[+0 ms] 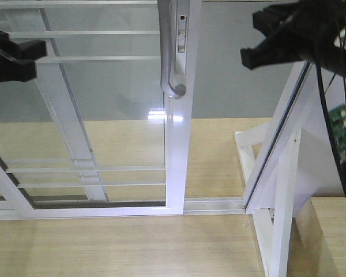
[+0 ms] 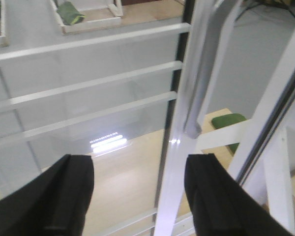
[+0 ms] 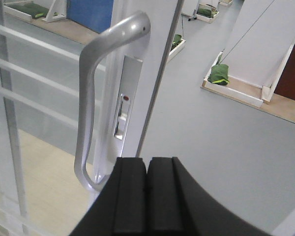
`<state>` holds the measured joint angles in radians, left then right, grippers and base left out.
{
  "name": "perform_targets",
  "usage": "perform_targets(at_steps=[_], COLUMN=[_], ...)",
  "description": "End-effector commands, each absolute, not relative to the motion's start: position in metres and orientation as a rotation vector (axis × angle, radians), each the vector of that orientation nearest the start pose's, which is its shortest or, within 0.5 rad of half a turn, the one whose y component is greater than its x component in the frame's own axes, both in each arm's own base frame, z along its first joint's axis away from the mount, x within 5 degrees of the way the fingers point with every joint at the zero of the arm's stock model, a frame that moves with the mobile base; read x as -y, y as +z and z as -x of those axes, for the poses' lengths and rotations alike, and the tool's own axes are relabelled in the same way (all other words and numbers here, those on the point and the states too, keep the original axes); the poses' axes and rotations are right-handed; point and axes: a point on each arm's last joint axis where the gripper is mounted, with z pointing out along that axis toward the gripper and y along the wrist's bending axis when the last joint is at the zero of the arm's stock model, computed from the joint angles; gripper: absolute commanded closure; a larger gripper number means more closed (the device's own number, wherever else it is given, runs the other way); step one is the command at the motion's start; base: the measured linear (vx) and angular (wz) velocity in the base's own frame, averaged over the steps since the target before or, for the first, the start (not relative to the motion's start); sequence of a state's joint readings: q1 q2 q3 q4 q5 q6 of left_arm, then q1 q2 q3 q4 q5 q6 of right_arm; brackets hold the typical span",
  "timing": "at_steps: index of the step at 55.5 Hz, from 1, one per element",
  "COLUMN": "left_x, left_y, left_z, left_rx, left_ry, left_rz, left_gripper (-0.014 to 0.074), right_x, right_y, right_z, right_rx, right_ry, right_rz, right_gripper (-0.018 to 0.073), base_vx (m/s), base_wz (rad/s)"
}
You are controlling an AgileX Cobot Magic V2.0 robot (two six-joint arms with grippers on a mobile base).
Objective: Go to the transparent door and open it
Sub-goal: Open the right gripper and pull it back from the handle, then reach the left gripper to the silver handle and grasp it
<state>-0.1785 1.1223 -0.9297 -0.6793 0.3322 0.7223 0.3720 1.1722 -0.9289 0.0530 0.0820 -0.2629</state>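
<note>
The transparent door [image 1: 104, 86] is a glass panel with thin white bars and a glossy white stile [image 1: 177, 150]. A curved grey handle [image 1: 170, 57] runs down that stile. To the right of the stile there is a gap over the bottom track. My left gripper [image 2: 140, 194] is open in front of the glass, its black fingers [image 2: 69, 196] apart, with the stile [image 2: 174, 162] and the handle's lower end [image 2: 194, 128] just ahead. My right gripper [image 3: 147, 164] is shut on nothing, well right of the handle [image 3: 86, 108] and about level with the lock plate [image 3: 123, 105].
A slanted white frame on a braced stand [image 1: 279, 167] rises at the right, with a green circuit board [image 1: 341, 124] and black cable beside it. A second white-framed panel [image 1: 63, 115] sits behind the glass. Green bags [image 3: 219, 73] lie on the far floor trays.
</note>
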Motion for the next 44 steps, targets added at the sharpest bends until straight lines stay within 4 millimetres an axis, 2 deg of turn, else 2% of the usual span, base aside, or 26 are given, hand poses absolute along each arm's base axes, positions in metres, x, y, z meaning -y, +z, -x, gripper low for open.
perform_targets(at_steps=[1,9,14,23,33,44], left_x=[0.074,0.104,0.123,0.153,0.185,0.194], left_y=[0.367,0.345,0.329,0.306,0.310,0.322], left_z=[-0.250,-0.272,-0.284,-0.301,-0.321,-0.346], left_rx=[-1.808,-1.827,-1.832,-1.838,-1.787,-1.721], left_ry=[-0.313,-0.344,-0.292,-0.227,-0.230,-0.247], left_rz=[-0.321,-0.303,-0.306,-0.331,-0.407,-0.250], left_gripper=[0.0074,0.0074,0.0074,0.0074,0.0074,0.0074], right_x=[-0.084,-0.071,-0.065,-0.061,-0.061,-0.061], right_y=[0.376,0.361,0.358,0.354,0.353,0.353], right_z=[-0.219,-0.184,-0.169,-0.159,-0.158,-0.158], right_rx=[-1.583,-1.571,-1.553,-1.568,-1.578,-1.567], right_ry=[0.115,0.104,0.103,0.102,0.096,0.057], right_rz=[0.472,0.483,0.480,0.487,0.497,0.539], right_gripper=[0.0565,0.0565,0.0565,0.0565,0.0565,0.0565], base_vx=[0.00,0.00,0.00,0.00,0.00,0.00], base_wz=[0.00,0.00,0.00,0.00,0.00,0.00])
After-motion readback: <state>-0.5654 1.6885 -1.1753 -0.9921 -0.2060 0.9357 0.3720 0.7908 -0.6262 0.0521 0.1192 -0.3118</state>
